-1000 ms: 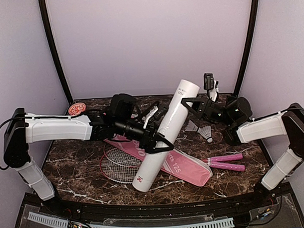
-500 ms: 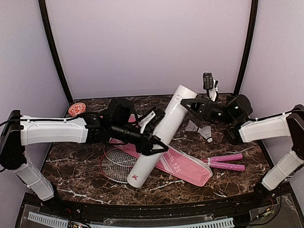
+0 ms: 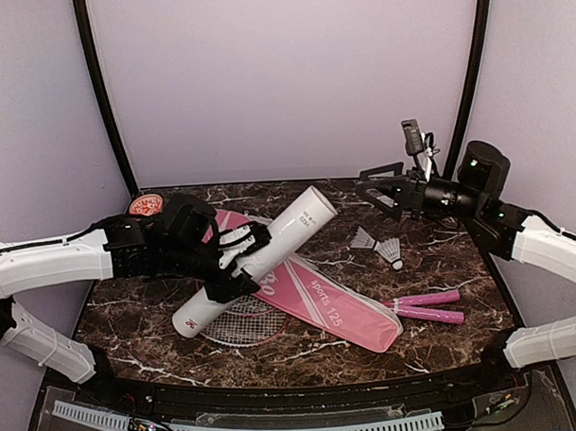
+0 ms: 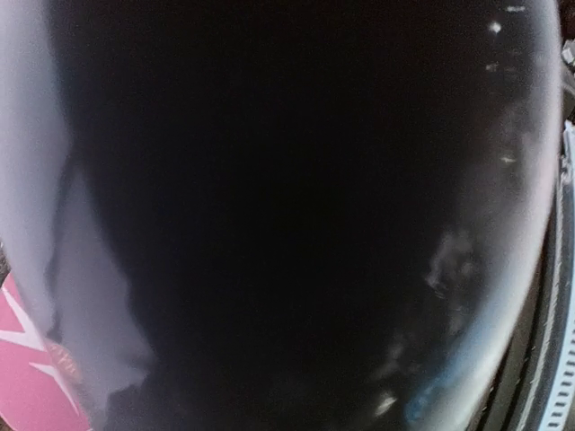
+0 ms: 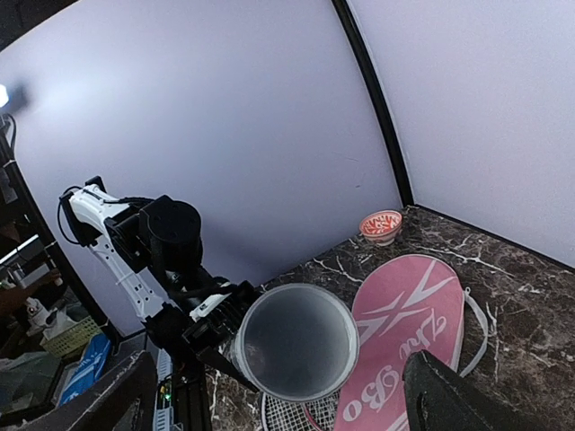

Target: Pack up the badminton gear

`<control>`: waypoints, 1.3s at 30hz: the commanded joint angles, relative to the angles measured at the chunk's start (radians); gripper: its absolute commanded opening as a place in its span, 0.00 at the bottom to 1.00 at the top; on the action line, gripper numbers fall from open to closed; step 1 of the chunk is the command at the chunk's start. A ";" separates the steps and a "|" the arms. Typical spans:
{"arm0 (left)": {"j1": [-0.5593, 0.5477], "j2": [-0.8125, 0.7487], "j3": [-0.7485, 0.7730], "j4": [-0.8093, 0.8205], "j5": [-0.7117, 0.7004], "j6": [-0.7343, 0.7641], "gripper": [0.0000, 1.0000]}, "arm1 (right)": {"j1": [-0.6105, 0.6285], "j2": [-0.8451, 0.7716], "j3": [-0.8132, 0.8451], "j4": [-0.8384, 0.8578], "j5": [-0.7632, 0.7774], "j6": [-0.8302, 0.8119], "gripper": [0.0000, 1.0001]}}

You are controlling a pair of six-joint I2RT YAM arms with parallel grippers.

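tube point(image 3: 296, 221) between left fingers point(image 3: 243, 239) (tilted)

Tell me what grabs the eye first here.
The long white tube stands out, held tilted at centre by the left pincer, its open mouth facing the right pincer, which hangs open and empty. Beneath it lies the pink racket bag, with two shuttlecocks to its right.

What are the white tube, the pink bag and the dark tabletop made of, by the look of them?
The white tube looks like stiff plastic or coated card: smooth, thin-walled at its open end. The pink bag seems soft matte fabric, lying limp and flat. The tabletop looks like dark marble, or a print of it: white veins, slight sheen.
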 commanded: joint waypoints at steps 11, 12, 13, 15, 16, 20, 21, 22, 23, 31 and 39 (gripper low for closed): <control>-0.044 -0.193 -0.244 0.004 -0.281 0.259 0.47 | 0.138 0.066 0.259 -0.747 0.082 -0.306 0.67; -0.049 -0.197 -0.249 0.008 -0.288 0.264 0.46 | 0.156 0.086 0.270 -0.751 0.068 -0.309 0.65; -0.054 -0.203 -0.257 0.014 -0.292 0.267 0.46 | 0.175 0.102 0.280 -0.757 0.062 -0.310 0.62; -0.061 -0.218 -0.272 0.037 -0.297 0.269 0.45 | 0.218 0.125 0.302 -0.766 0.061 -0.318 0.58; -0.061 -0.225 -0.280 0.053 -0.299 0.267 0.45 | 0.242 0.133 0.312 -0.772 0.061 -0.322 0.56; -0.064 -0.239 -0.295 0.070 -0.305 0.263 0.45 | 0.295 0.177 0.324 -0.772 0.079 -0.305 0.50; -0.064 -0.241 -0.298 0.071 -0.309 0.263 0.45 | 0.302 0.186 0.320 -0.765 0.080 -0.298 0.48; -0.065 -0.245 -0.300 0.073 -0.310 0.263 0.45 | 0.307 0.193 0.314 -0.754 0.078 -0.290 0.47; -0.066 -0.250 -0.303 0.075 -0.311 0.263 0.45 | 0.312 0.200 0.311 -0.742 0.076 -0.284 0.46; -0.078 -0.266 -0.310 0.077 -0.312 0.267 0.44 | 0.317 0.231 0.312 -0.671 0.062 -0.259 0.41; -0.088 -0.263 -0.311 0.068 -0.316 0.256 0.43 | 0.328 0.255 0.330 -0.674 0.006 -0.278 0.32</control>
